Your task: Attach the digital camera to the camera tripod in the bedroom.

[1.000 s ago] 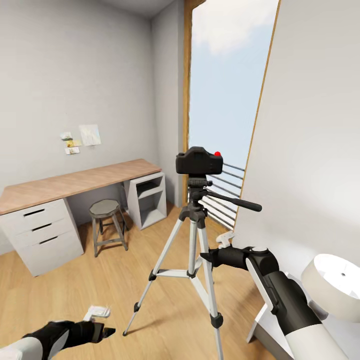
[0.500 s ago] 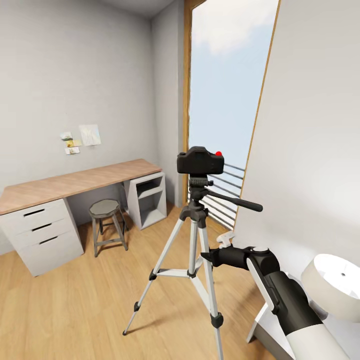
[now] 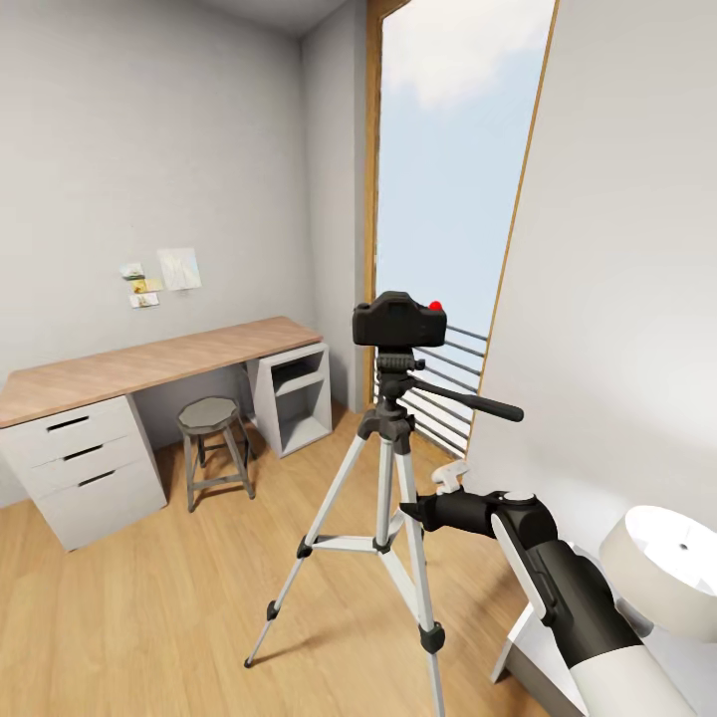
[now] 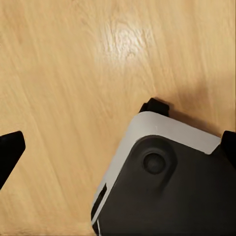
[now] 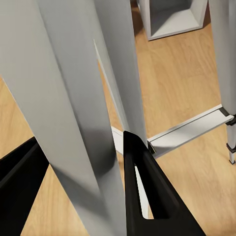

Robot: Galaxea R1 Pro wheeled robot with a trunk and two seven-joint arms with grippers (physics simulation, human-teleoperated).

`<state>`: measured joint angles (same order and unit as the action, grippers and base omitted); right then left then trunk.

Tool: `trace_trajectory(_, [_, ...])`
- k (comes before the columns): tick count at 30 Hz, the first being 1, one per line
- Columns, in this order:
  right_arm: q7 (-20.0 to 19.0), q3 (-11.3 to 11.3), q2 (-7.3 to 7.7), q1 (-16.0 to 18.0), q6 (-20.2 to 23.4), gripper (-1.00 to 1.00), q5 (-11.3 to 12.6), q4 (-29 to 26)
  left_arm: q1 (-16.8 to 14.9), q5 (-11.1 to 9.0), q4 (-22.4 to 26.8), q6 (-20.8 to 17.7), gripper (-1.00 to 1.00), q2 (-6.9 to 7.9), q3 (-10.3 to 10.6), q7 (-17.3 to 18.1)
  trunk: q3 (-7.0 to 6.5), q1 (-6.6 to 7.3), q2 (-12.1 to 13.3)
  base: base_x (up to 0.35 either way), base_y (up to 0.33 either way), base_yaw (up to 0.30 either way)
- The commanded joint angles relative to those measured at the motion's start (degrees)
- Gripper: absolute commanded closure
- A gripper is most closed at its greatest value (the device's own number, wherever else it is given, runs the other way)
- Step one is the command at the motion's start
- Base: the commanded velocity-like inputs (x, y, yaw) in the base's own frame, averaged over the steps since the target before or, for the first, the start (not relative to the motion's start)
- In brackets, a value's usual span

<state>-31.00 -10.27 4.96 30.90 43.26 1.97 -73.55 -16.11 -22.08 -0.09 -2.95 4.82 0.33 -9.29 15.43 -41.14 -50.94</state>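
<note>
Camera tripod (image 3: pixel 386 478) legs brushed silver metal with matt black plastic joints, digital camera (image 3: pixel 398 321) matt black with glossy red button, floor (image 3: pixel 149 597) light satin wood planks, desk (image 3: pixel 149 363) wood top on matt white drawers.

left arm: out of the head view's 7 o'clock corner; was there 1.0 s ago, already gone by 0.5 s ago
left gripper (image 4: pixel 105 167): left wrist view shows it over wood floor (image 4: pixel 64 73)
digital camera (image 3: pixel 398 322): nudged slightly toward 3 o'clock on camera tripod (image 3: pixel 386 498)
</note>
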Motion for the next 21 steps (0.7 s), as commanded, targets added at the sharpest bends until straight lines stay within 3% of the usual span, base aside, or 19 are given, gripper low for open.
trace_trajectory(1, [0.06,-0.05,0.06,0.04,0.14,1.0,-0.99,2.1,0.2,-0.94,0.0,-0.18,-1.0,-0.11,0.06,-0.36,0.08,-0.01,-0.04,0.0,0.0,0.0])
trace_trajectory(6, [0.06,-0.09,0.06,0.04,0.08,1.0,-1.06,2.05,1.23,-6.22,0.05,0.48,-1.0,-0.73,0.07,-0.35,0.08,-0.01,-0.04,0.0,0.0,0.0])
trace_trajectory(12, [0.06,-0.1,0.07,0.04,0.04,1.0,-1.22,2.02,1.53,-9.81,0.08,0.75,-1.0,-1.37,0.05,0.62,0.08,-0.01,-0.04,0.0,0.0,0.0])
trace_trajectory(13, [0.06,-0.1,0.08,0.04,0.03,-1.0,-1.23,2.02,1.55,-10.03,0.08,0.77,-1.0,-1.41,0.04,0.68,0.08,-0.01,-0.04,0.0,0.0,0.0])
trace_trajectory(21, [0.06,-0.03,0.14,0.04,0.23,-1.0,-1.07,2.02,1.61,-10.81,0.09,1.05,-1.0,-1.89,0.07,0.92,0.08,-0.01,-0.04,0.0,0.0,0.0])
